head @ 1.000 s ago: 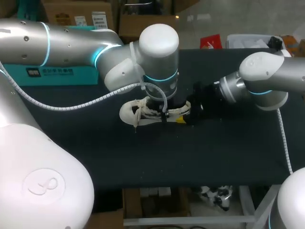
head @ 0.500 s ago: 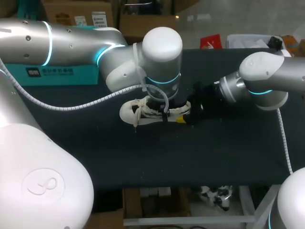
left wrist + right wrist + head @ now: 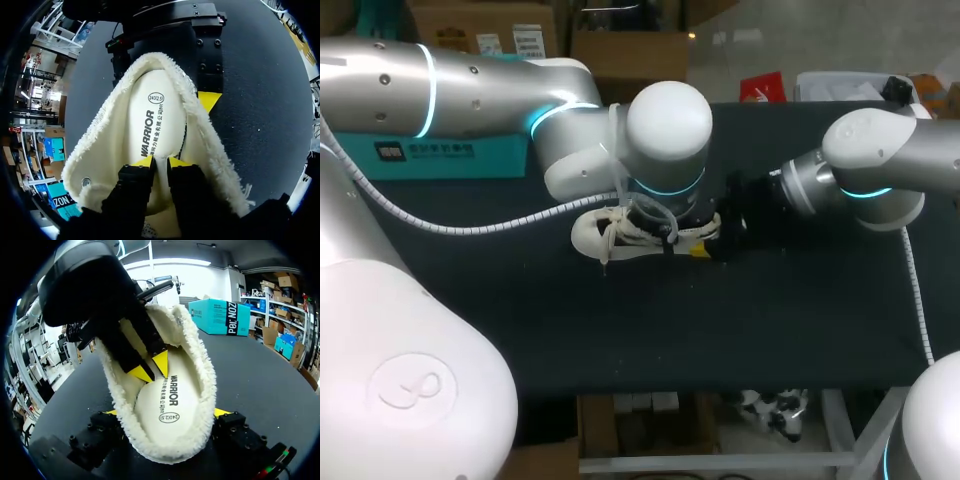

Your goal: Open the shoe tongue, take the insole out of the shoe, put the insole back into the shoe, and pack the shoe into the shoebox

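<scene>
Head view: on the dark counter [image 3: 620, 330] lies the cream fleece-lined shoe [image 3: 592, 236], its heel clamped by the right pincer [image 3: 165, 412]. The pale oval insole [image 3: 155, 115] sits inside, touched by the near-closed left pincer [image 3: 161, 161]. This is probably insole removal, so next comes pinching an edge.

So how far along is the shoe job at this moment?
The shoe is spread wide open, heel clamped in the right gripper. The left gripper is down on the insole, which lies flat inside; whether it was already out, I cannot tell. Packing into the teal box remains.
</scene>
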You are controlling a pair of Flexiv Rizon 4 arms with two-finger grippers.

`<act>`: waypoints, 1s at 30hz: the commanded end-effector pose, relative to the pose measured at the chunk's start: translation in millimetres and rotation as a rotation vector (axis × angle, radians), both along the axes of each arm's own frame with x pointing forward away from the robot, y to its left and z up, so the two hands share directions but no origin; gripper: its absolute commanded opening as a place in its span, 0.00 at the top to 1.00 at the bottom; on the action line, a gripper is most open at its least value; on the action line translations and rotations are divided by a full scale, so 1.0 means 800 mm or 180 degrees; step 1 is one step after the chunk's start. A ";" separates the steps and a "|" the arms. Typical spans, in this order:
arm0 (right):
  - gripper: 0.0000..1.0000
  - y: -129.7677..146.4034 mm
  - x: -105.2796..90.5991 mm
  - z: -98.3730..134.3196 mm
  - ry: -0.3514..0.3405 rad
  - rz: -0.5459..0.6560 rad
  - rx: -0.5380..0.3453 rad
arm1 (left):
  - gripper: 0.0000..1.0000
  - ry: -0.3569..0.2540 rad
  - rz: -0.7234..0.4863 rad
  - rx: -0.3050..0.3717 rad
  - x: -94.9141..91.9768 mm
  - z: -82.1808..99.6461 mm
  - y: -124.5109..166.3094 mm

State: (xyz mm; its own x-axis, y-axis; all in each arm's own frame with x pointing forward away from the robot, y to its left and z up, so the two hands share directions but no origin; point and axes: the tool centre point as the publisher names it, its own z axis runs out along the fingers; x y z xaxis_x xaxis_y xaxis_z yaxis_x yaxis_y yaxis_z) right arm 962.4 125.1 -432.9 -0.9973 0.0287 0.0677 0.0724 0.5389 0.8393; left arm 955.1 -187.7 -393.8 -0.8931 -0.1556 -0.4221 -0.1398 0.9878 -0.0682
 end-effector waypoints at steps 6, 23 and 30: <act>1.00 0.004 -0.001 -0.008 0.0005 0.0010 0.0007 | 0.77 -0.0142 0.0055 -0.0042 0.109 -0.172 0.002; 1.00 0.004 -0.001 -0.008 0.0005 0.0010 0.0007 | 1.00 -0.0332 0.0156 -0.0078 0.110 -0.150 0.013; 1.00 0.004 -0.001 -0.008 0.0005 0.0010 0.0007 | 1.00 -0.0384 0.0209 -0.0276 0.090 -0.095 0.017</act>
State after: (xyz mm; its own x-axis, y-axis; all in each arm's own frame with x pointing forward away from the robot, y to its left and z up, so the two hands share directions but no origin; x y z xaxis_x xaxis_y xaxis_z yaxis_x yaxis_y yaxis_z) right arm 963.2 126.2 -432.7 -0.9972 0.0291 0.0685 0.0733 0.5382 0.8396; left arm 970.2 -180.9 -393.8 -0.8262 -0.2466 -0.5066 -0.1968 0.9688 -0.1506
